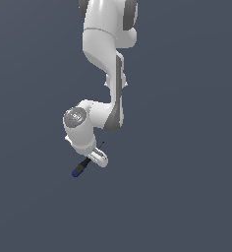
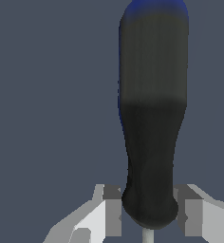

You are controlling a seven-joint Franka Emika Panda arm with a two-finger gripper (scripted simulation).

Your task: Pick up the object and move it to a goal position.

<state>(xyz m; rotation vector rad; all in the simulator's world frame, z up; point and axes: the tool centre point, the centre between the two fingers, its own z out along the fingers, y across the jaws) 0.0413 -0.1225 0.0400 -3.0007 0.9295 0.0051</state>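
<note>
Glossy white arm (image 1: 104, 44), grey joint bands

screwdriver (image 1: 81, 168) between hand (image 1: 95, 158) fingers | handle toward exterior view's left

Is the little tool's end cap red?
No, the tool has a blue end cap on its black handle, seen sticking out beside the hand.

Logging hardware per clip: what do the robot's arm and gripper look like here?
The arm is made of glossy white, rounded link shells with dark grey bands at the joints and a grey disc-shaped cap near the wrist. No cables or readable markings show. The gripper has a white angular body and boxy fingers with grey faces and darker grey tips.
</note>
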